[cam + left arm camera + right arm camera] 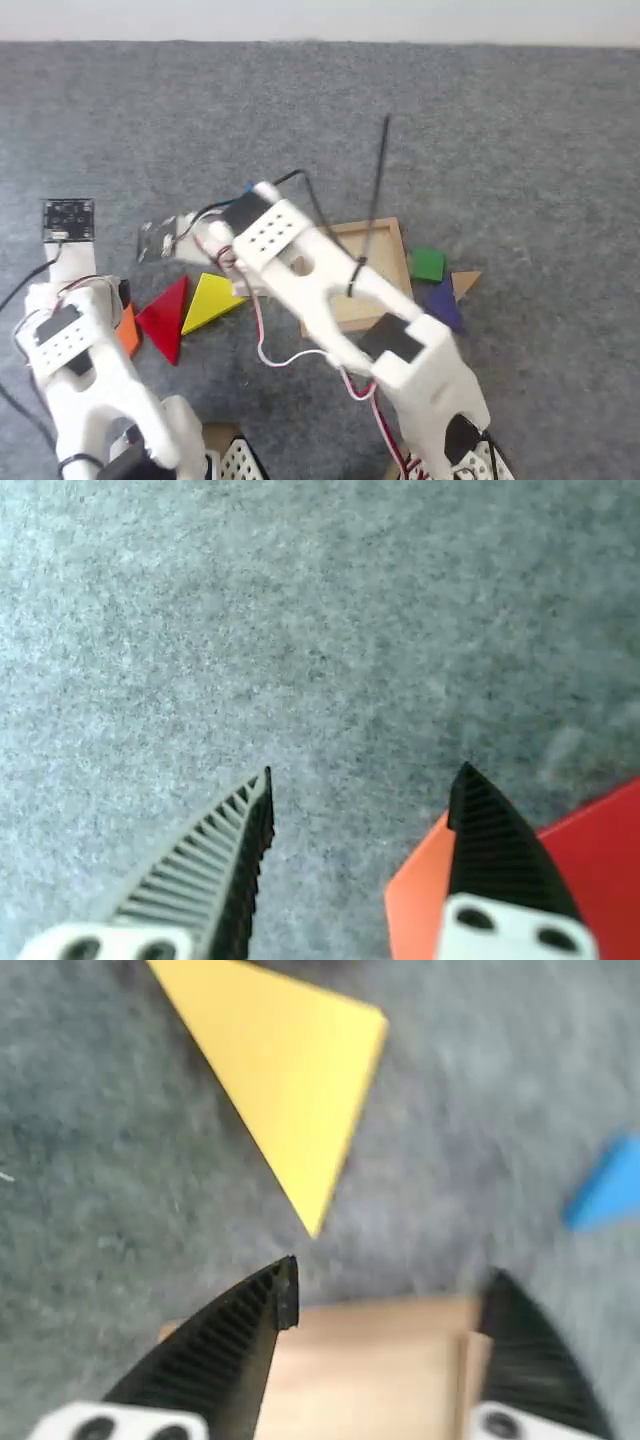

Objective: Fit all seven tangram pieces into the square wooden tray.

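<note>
Yellow triangle (pixel 285 1070) is lying just beyond right gripper (pixel 390 1270), corner pointing at its parted jaws; left gripper (pixel 365 775) sitting farther.

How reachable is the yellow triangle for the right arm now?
Likely yes: the right gripper hangs open over the tray edge, and the yellow triangle lies flat just ahead, with bare mat between.

The high camera overlooks the tabletop (pixel 500 120). Wrist cameras look closely down past the left hand (pixel 366 770) and right hand (pixel 392 1266); the yellow triangle (pixel 280 1070) beyond the latter seems shared overhead.
</note>
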